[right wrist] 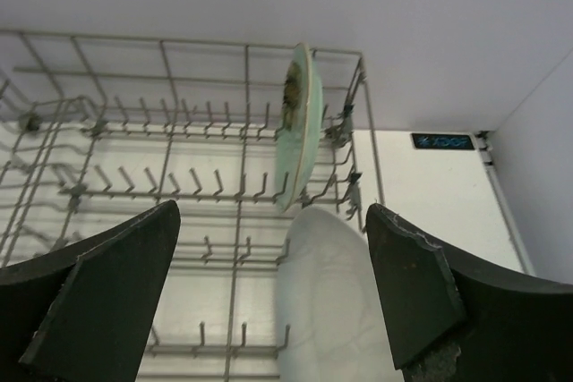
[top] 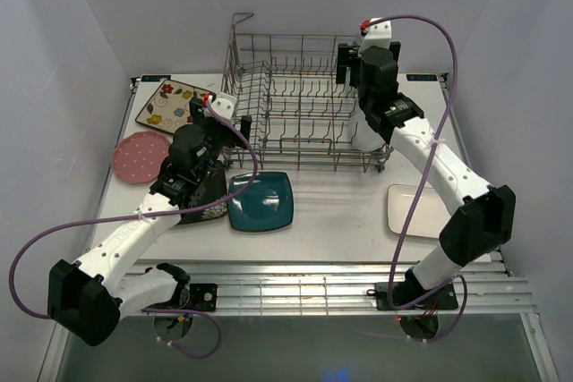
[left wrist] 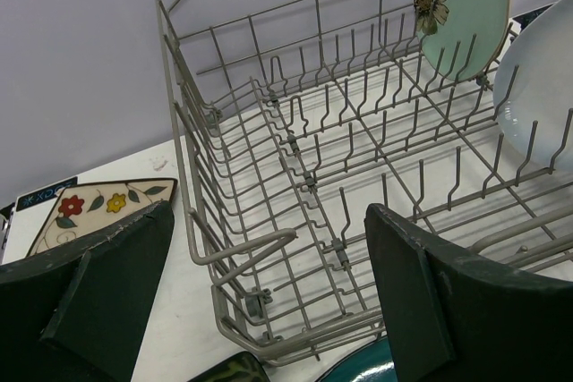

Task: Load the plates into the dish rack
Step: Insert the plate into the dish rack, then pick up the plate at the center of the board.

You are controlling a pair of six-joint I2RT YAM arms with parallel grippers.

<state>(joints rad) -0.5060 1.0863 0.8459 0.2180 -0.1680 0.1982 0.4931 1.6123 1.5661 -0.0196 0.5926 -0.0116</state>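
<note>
The grey wire dish rack [top: 295,100] stands at the back middle. In it, at its right end, a mint-green round plate [right wrist: 300,127] and a white oval plate [right wrist: 327,301] stand on edge; both also show in the left wrist view, mint-green [left wrist: 461,6] and oval [left wrist: 537,69]. My right gripper [right wrist: 273,221] is open and empty, above the oval plate [top: 365,136]. My left gripper [left wrist: 269,221] is open and empty, at the rack's near-left corner [left wrist: 260,310]. On the table lie a teal square plate [top: 261,200], a dark patterned square plate [top: 208,205] partly under my left arm, a pink dotted plate [top: 139,157], a cream floral square plate [top: 167,105] and a white rectangular plate [top: 416,209].
White walls close in the table on the left, back and right. A slatted metal rail [top: 304,284] runs along the near edge by the arm bases. Purple cables loop off both arms.
</note>
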